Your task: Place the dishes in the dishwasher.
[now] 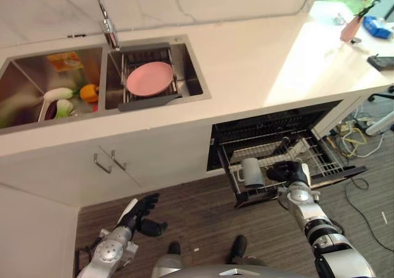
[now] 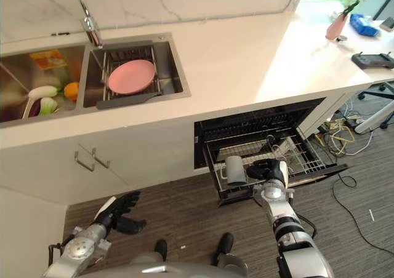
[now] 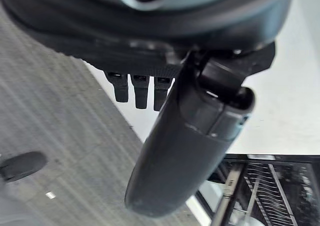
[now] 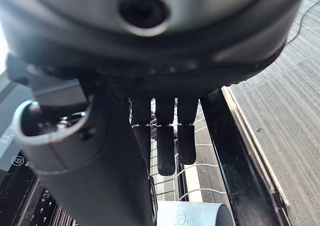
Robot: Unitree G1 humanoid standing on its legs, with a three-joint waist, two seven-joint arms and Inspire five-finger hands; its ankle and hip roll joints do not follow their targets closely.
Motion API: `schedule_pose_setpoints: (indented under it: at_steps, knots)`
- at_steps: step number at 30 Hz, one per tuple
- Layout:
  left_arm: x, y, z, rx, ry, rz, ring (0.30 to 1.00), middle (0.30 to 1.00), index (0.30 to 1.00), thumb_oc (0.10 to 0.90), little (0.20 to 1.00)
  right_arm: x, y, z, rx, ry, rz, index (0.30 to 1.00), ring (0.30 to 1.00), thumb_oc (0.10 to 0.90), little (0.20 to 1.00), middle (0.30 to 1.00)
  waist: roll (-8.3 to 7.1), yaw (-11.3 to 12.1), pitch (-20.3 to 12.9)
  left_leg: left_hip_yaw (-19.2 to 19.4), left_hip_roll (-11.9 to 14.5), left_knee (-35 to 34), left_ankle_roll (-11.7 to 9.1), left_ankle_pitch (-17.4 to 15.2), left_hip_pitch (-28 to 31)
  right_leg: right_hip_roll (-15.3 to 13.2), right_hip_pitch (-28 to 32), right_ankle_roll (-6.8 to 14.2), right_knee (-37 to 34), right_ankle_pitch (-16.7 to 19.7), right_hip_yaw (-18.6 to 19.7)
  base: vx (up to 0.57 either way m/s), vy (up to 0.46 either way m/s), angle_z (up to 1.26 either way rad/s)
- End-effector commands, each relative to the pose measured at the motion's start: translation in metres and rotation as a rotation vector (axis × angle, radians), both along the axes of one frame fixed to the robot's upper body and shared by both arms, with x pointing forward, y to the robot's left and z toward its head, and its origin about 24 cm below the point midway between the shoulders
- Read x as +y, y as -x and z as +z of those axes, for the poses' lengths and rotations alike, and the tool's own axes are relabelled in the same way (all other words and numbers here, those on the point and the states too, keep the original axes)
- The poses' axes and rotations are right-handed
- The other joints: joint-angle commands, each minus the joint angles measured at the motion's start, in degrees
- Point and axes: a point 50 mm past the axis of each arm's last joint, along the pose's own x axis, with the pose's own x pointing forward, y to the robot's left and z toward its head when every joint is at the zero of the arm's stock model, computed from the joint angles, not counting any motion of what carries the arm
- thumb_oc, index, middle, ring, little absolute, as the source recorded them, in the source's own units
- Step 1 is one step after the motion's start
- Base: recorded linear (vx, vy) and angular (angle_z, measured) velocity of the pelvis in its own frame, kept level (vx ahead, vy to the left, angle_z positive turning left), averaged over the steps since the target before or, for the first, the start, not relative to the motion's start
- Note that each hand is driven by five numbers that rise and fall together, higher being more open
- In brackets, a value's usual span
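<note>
A: While the right hand (image 1: 289, 172) is hovering over the pulled-out dishwasher rack (image 1: 320, 161), I'm seeing its fingers (image 4: 165, 151) hanging fairly straight and relaxed in the wrist view, holding nothing

B: Agreed. Grey mug (image 1: 251, 171) is sitting in the rack's near left corner, just beside that hand, apparently not gripped. Left hand (image 1: 140, 213) is idling low on the left over the floor (image 1: 203, 210), fingers loosely spread, empty

A: So what's left is the pink plate (image 1: 149, 78), lying flat on the wire drainer (image 1: 174, 75) in the right basin of the sink (image 1: 197, 81), far left of the dishwasher

B: I'm judging it as rigid, probably ceramic or melamine: moderate weight, smooth, likely slippery if wet, chips if knocked on steel

A: Flat-lying is the problem, no edge is sticking up. I'm thinking pinch at the rim, thumb on top, fingers underneath through the drainer gap on the near side

B: Or tilt it against the drainer wall first, then clamp across the rim. Avoid the glazed centre, no purchase there

A: Other basin is holding vegetables (image 1: 68, 96), not dishes, so I'm ignoring those

B: Fine. Faucet (image 1: 106, 13) is standing just behind the divider, so I'm expecting clearance to matter on the lift
</note>
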Motion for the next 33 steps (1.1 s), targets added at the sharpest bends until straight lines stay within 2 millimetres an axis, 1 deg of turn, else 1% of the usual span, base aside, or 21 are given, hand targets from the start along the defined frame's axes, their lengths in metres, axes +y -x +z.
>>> schedule_pose_setpoints:
  at_steps: [1, 2, 4, 5, 6, 7, 8, 10, 11, 15, 16, 19, 20, 23, 26, 27, 28, 29, 31, 32, 33]
  knots:
    - [0.014, -0.015, 0.011, -0.052, -0.082, -0.049, 0.900, 0.900, 0.900, 0.800, 0.900, -0.019, -0.036, 0.044, -0.127, 0.055, -0.013, 0.582, 0.582, 0.588, 0.582, 0.582, 0.79, 1.56, 3.57, 0.37, 2.51, 1.40, -1.83, 2.12, -5.24, -3.24, 3.30, 4.20, 1.91, -10.11, -0.01, -0.15, -0.020, 0.24]
    - [0.025, 0.000, -0.003, 0.042, -0.120, -0.018, 0.900, 0.900, 0.900, 0.800, 0.900, -0.026, -0.043, 0.051, -0.130, 0.058, -0.017, 0.900, 0.900, 0.800, 0.900, 0.900, 1.54, 2.05, 4.96, -0.07, 2.99, 1.69, -2.33, 2.99, -6.99, -3.24, 2.18, 4.08, 2.11, -10.02, -0.54, -0.10, -0.014, 0.25]
    - [0.027, 0.004, -0.008, 0.069, -0.133, -0.010, 0.900, 0.900, 0.900, 0.800, 0.900, -0.028, -0.049, 0.060, -0.147, 0.065, -0.015, 0.900, 0.900, 0.800, 0.900, 0.900, 1.99, 2.23, 5.67, -0.37, 3.14, 1.87, -2.53, 3.39, -8.07, -3.23, 1.44, 4.03, 2.26, -9.90, -0.68, -0.11, -0.003, 0.19]
    - [0.032, 0.016, -0.020, 0.138, -0.147, 0.027, 0.900, 0.900, 0.900, 0.800, 0.900, -0.037, -0.058, 0.074, -0.162, 0.100, -0.019, 0.900, 0.900, 0.800, 0.900, 0.900, 2.65, 2.51, 6.77, -0.52, 3.38, 2.00, -3.01, 4.22, -9.45, -3.38, 0.22, 4.06, 2.46, -9.74, -0.90, -0.11, 0.005, 0.14]
    - [0.031, 0.015, -0.020, 0.136, -0.145, 0.026, 0.900, 0.900, 0.900, 0.800, 0.900, -0.038, -0.058, 0.075, -0.163, 0.101, -0.019, 0.900, 0.900, 0.800, 0.900, 0.900, 2.74, 2.46, 6.81, -0.56, 3.40, 2.02, -3.02, 4.23, -9.54, -3.37, 0.15, 4.05, 2.50, -9.75, -0.93, -0.11, 0.010, 0.18]
    - [0.031, 0.023, -0.031, 0.191, -0.153, 0.060, 0.900, 0.900, 0.900, 0.800, 0.900, -0.043, -0.066, 0.089, -0.184, 0.127, -0.023, 0.900, 0.900, 0.800, 0.900, 0.900, 3.22, 2.65, 7.56, -0.45, 3.82, 1.93, -3.48, 5.01, -10.57, -3.48, -0.85, 4.02, 2.62, -9.63, -1.18, -0.06, 0.002, 0.16]
    - [0.029, 0.026, -0.036, 0.218, -0.154, 0.073, 0.900, 0.900, 0.900, 0.800, 0.900, -0.045, -0.069, 0.093, -0.185, 0.134, -0.028, 0.900, 0.900, 0.800, 0.900, 0.900, 3.39, 2.71, 7.71, -0.40, 4.04, 1.82, -3.64, 5.24, -10.80, -3.45, -1.08, 4.02, 2.59, -9.65, -1.26, -0.06, 0.002, 0.12]
    - [0.028, 0.026, -0.036, 0.217, -0.153, 0.073, 0.900, 0.900, 0.900, 0.800, 0.900, -0.045, -0.069, 0.094, -0.187, 0.135, -0.028, 0.900, 0.900, 0.800, 0.900, 0.900, 3.47, 2.69, 7.77, -0.42, 4.06, 1.81, -3.65, 5.26, -10.82, -3.43, -1.10, 4.01, 2.60, -9.65, -1.27, -0.01, 0.000, 0.05]
    - [0.023, 0.028, -0.044, 0.251, -0.150, 0.086, 0.900, 0.900, 0.900, 0.800, 0.900, -0.049, -0.070, 0.095, -0.169, 0.138, -0.035, 0.900, 0.900, 0.800, 0.900, 0.900, 3.69, 2.63, 8.02, -0.32, 4.34, 1.64, -3.92, 5.54, -11.04, -3.42, -1.00, 4.06, 2.37, -9.63, -1.49, -0.02, 0.000, 0.04]
    - [0.023, 0.028, -0.044, 0.251, -0.150, 0.086, 0.900, 0.900, 0.900, 0.800, 0.900, -0.049, -0.070, 0.095, -0.169, 0.138, -0.035, 0.900, 0.900, 0.800, 0.900, 0.900, 3.69, 2.62, 8.02, -0.32, 4.34, 1.64, -3.92, 5.54, -11.04, -3.42, -0.99, 4.06, 2.37, -9.63, -1.49, 0.00, 0.000, 0.02]
    - [0.013, 0.027, -0.054, 0.293, -0.139, 0.121, 0.900, 0.900, 0.900, 0.800, 0.900, -0.045, -0.076, 0.097, -0.150, 0.152, -0.037, 0.900, 0.900, 0.800, 0.900, 0.900, 3.80, 2.13, 7.25, 0.23, 4.42, 1.47, -4.06, 5.21, -10.30, -3.66, -0.13, 4.10, 2.00, -9.63, -1.71, 0.06, 0.031, 0.04]
    - [0.011, 0.025, -0.055, 0.292, -0.125, 0.156, 0.900, 0.900, 0.900, 0.800, 0.900, -0.044, -0.075, 0.097, -0.152, 0.176, -0.030, 0.900, 0.900, 0.800, 0.900, 0.900, 3.56, 1.76, 6.56, 0.58, 4.37, 1.56, -4.08, 4.73, -9.66, -3.79, 0.46, 4.06, 1.82, -9.66, -1.63, 0.04, 0.013, 0.01]
    - [0.011, 0.021, -0.054, 0.279, -0.099, 0.196, 0.900, 0.900, 0.900, 0.800, 0.900, -0.045, -0.074, 0.098, -0.169, 0.218, -0.001, 0.900, 0.900, 0.800, 0.900, 0.900, 2.88, 1.05, 5.11, 1.50, 4.49, 1.89, -3.88, 3.62, -8.15, -3.95, 1.45, 4.05, 1.78, -9.94, -1.14, 0.05, 0.009, 0.00]
    - [0.010, 0.022, -0.055, 0.279, -0.080, 0.216, 0.900, 0.900, 0.900, 0.800, 0.900, -0.046, -0.072, 0.102, -0.207, 0.250, 0.023, 0.900, 0.900, 0.800, 0.900, 0.900, 2.33, 0.51, 4.08, 2.30, 4.60, 2.24, -3.72, 2.75, -6.72, -3.94, 2.36, 4.00, 1.79, -10.19, -0.42, 0.06, 0.006, -0.06]
    - [0.005, 0.023, -0.056, 0.273, 0.003, 0.269, 0.900, 0.900, 0.900, 0.800, 0.900, -0.047, -0.058, 0.109, -0.338, 0.275, 0.047, 0.900, 0.900, 0.800, 0.900, 0.900, 1.25, -1.08, 1.82, 3.70, 4.86, 2.38, -3.55, 1.37, -3.51, -3.66, 4.15, 3.85, 1.98, -11.13, 0.75, 0.08, -0.006, -0.21]
    - [0.005, 0.023, -0.056, 0.274, 0.002, 0.268, 0.900, 0.900, 0.900, 0.800, 0.900, -0.047, -0.058, 0.109, -0.337, 0.275, 0.046, 0.900, 0.900, 0.800, 0.900, 0.900, 1.16, -1.08, 1.71, 3.65, 4.72, 2.34, -3.46, 1.55, -3.68, -3.78, 4.02, 3.87, 1.93, -10.98, 0.69, 0.10, -0.036, -0.18]
    - [0.001, 0.027, -0.058, 0.280, 0.065, 0.318, 0.900, 0.900, 0.900, 0.800, 0.900, -0.048, -0.045, 0.112, -0.419, 0.269, 0.045, 0.900, 0.900, 0.800, 0.900, 0.900, 1.08, -2.17, 0.77, 4.30, 5.09, 2.53, -3.42, 0.68, -1.79, -3.26, 5.18, 3.63, 2.27, -11.97, 1.54, 0.05, -0.020, -0.11]
    - [0.001, 0.027, -0.058, 0.281, 0.064, 0.316, 0.900, 0.900, 0.900, 0.800, 0.900, -0.049, -0.044, 0.111, -0.417, 0.269, 0.043, 0.900, 0.900, 0.800, 0.900, 0.900, 0.96, -2.14, 0.59, 4.24, 4.93, 2.48, -3.33, 0.88, -2.02, -3.40, 5.00, 3.66, 2.21, -11.81, 1.48, 0.09, -0.054, -0.14]
    - [-0.004, 0.035, -0.063, 0.306, 0.125, 0.369, 0.900, 0.900, 0.900, 0.800, 0.900, -0.046, -0.026, 0.115, -0.506, 0.270, 0.081, 0.900, 0.900, 0.800, 0.900, 0.900, 1.04, -3.61, -0.77, 4.74, 5.36, 3.07, -3.09, 0.07, -0.05, -2.61, 6.32, 3.20, 2.49, -12.93, 2.62, 0.07, -0.067, -0.18]
    - [-0.004, 0.035, -0.063, 0.307, 0.124, 0.368, 0.900, 0.900, 0.900, 0.800, 0.900, -0.046, -0.025, 0.115, -0.504, 0.270, 0.080, 0.900, 0.900, 0.800, 0.900, 0.900, 1.06, -3.49, -0.78, 4.79, 5.41, 3.06, -3.12, 0.03, 0.09, -2.56, 6.41, 3.18, 2.50, -12.97, 2.66, 0.07, -0.098, -0.15]
    - [-0.008, 0.039, -0.065, 0.316, 0.157, 0.400, 0.900, 0.900, 0.900, 0.800, 0.900, -0.038, -0.016, 0.118, -0.576, 0.229, 0.099, 0.900, 0.900, 0.800, 0.900, 0.900, 1.29, -4.51, -1.32, 5.28, 5.60, 3.60, -2.95, -0.39, 1.15, -1.97, 6.80, 2.88, 2.65, -13.43, 3.68, 0.06, -0.089, -0.18]
